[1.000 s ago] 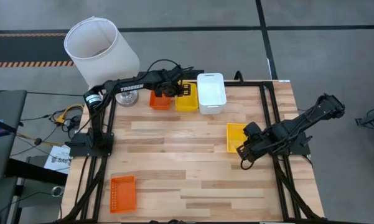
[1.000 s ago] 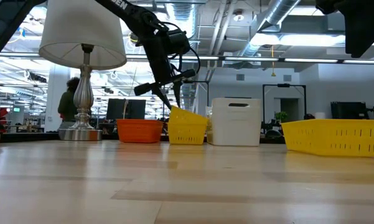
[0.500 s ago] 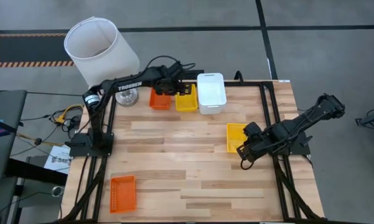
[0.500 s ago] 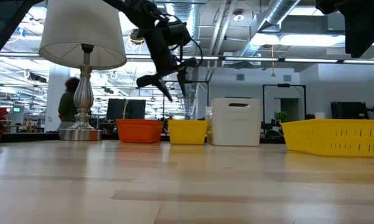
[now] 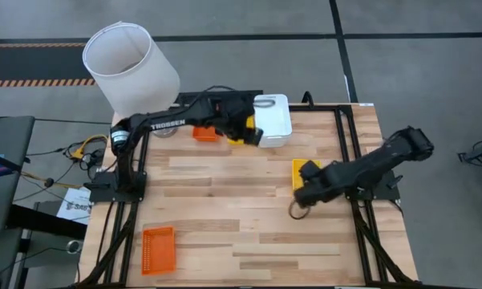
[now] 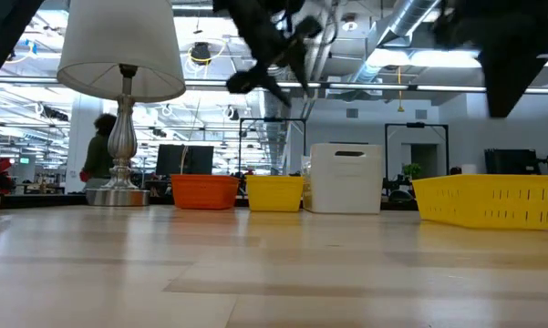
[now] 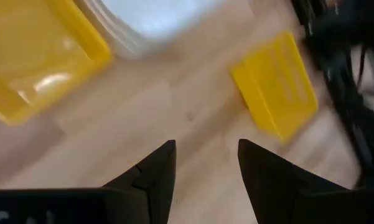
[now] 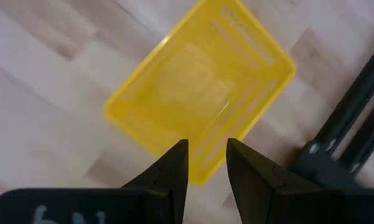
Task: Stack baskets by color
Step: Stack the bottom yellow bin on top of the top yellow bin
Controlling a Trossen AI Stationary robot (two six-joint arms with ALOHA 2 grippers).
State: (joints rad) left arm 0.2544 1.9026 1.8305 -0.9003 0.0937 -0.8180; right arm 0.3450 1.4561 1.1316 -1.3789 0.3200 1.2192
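Note:
Along the table's far edge stand an orange basket (image 5: 202, 133), a yellow basket (image 6: 274, 193) and a white stack of baskets (image 5: 274, 119), each resting on its bottom. My left gripper (image 7: 205, 146) hangs open and empty above the yellow one (image 7: 37, 56), next to the white stack. A second yellow basket (image 8: 199, 99) lies flat near the right edge. My right gripper (image 8: 207, 144) hovers over its near rim, its fingers a narrow gap apart, touching nothing. Another orange basket (image 5: 159, 249) lies at the near left.
A lamp with a big white shade (image 5: 131, 56) stands at the far left corner, just left of the orange basket. Bare wood (image 5: 224, 193) stretches across the table's middle and near side. A person (image 6: 98, 150) shows in the room beyond.
My left gripper has let go of the far yellow basket, which was tilted up at its fingertips and now lies flat in the row. The gripper has then risen and swung right toward the white stack. My right gripper has moved left and down over the right yellow basket.

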